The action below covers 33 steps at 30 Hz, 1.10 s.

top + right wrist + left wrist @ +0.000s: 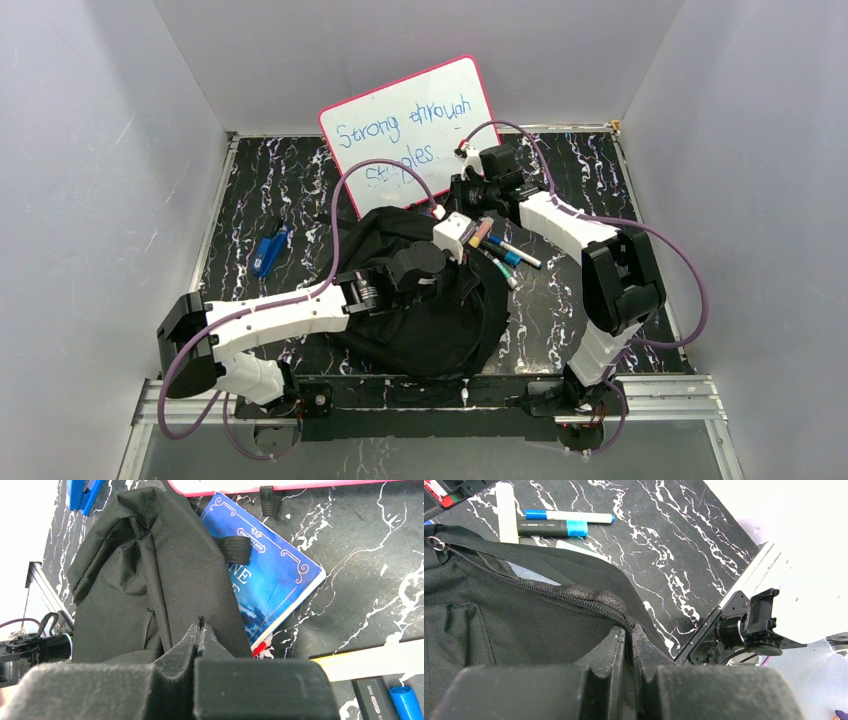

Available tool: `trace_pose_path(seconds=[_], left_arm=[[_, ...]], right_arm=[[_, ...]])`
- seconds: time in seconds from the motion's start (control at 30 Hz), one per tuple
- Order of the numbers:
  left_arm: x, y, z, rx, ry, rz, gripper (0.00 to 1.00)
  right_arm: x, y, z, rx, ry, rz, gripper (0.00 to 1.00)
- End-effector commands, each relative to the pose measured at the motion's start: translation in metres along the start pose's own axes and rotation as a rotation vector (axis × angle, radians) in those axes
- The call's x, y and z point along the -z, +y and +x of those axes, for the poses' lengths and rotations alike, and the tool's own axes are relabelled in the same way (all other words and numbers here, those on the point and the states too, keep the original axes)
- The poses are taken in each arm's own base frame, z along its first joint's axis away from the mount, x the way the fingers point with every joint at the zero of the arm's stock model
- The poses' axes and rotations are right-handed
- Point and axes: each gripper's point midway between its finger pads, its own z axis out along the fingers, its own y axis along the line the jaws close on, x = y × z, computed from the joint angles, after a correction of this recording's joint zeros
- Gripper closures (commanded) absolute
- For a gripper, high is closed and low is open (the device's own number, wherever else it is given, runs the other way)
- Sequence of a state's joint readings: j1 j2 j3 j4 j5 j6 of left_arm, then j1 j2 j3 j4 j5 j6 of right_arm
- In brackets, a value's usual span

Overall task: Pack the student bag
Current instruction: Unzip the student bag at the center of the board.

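**1. Position.** The student bag [430, 325] lies as a crumpled heap on the black marbled table [570, 310]. It sits directly on the near side of the whiteboard [410, 125] and reaches up to the board's lower edge.

**2. Orientation.** The heap's longer extent runs from the whiteboard toward the near table edge, skewed to the right. The collapsed fabric allows no firmer reading, and which end is the top cannot be told. The zip opening faces the markers [508, 257], which lie near-right of the whiteboard.

**3. Grippers.**
- Left gripper [630, 632]: fingers [606, 655] fully closed, pinching the bag's zip edge.
- Right gripper [200, 626]: fingers fully closed on a fold of the bag's outer fabric.

**4. View differences.**
- Right wrist view only: a blue book [272, 575] lies flat at the whiteboard's foot, partly under the bag. A webbing loop [235, 550] of the bag lies across its cover.
- Left wrist view only: the zip teeth [549, 592] and a sliver of grey lining [531, 573].
- Top view only: handwriting on the whiteboard.

**5. Count.**

| Item | Number | Note |
|---|---|---|
| Bag | one | |
| Whiteboard | one | |
| Book | one | |
| Blue hand tool [268, 250] | one | near-left of the whiteboard |
| Markers | three | one partly covered by the bag's edge |
| Cream stick [506, 510] | one | beside the markers |
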<state>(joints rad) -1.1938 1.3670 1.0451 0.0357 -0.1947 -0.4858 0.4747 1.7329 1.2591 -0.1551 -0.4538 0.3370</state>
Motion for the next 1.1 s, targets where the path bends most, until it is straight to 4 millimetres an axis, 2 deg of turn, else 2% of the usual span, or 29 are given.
trace_pose_path(seconds=[0.0, 0.1, 0.2, 0.23, 0.37, 0.43, 0.53, 0.67, 0.8, 0.9, 1.07], left_arm=[[0.037, -0.061, -0.049, 0.038, -0.116, 0.223, 1.00], [0.045, -0.039, -0.053, 0.051, -0.138, 0.114, 1.00], [0.059, -0.016, -0.060, 0.050, -0.166, 0.003, 1.00], [0.065, -0.010, -0.064, 0.045, -0.176, -0.025, 1.00], [0.081, 0.007, -0.079, 0.020, -0.205, -0.112, 1.00], [0.083, 0.014, -0.083, -0.003, -0.195, -0.145, 1.00], [0.085, 0.027, -0.090, -0.043, -0.177, -0.199, 1.00], [0.083, 0.053, -0.100, -0.058, -0.143, -0.243, 1.00], [0.083, 0.085, -0.112, -0.030, -0.134, -0.276, 1.00], [0.086, 0.107, -0.121, -0.034, -0.126, -0.311, 1.00], [0.086, 0.125, -0.131, -0.068, -0.111, -0.344, 1.00]], right_arm=[[0.001, 0.007, -0.065, 0.137, -0.196, 0.001, 1.00], [0.014, 0.011, -0.072, 0.159, -0.227, 0.028, 0.98], [0.033, 0.013, -0.083, 0.180, -0.272, 0.077, 0.90], [0.040, 0.016, -0.087, 0.187, -0.290, 0.086, 0.86], [0.069, 0.030, -0.098, 0.204, -0.349, 0.106, 0.54], [0.086, 0.033, -0.100, 0.195, -0.379, 0.141, 0.46], [0.114, 0.034, -0.096, 0.161, -0.421, 0.202, 0.40], [0.149, 0.037, -0.076, 0.090, -0.450, 0.259, 0.28], [0.172, 0.037, -0.041, -0.003, -0.418, 0.283, 0.18], [0.181, 0.039, -0.012, -0.079, -0.378, 0.276, 0.11], [0.182, 0.040, 0.034, -0.220, -0.279, 0.253, 0.05]])
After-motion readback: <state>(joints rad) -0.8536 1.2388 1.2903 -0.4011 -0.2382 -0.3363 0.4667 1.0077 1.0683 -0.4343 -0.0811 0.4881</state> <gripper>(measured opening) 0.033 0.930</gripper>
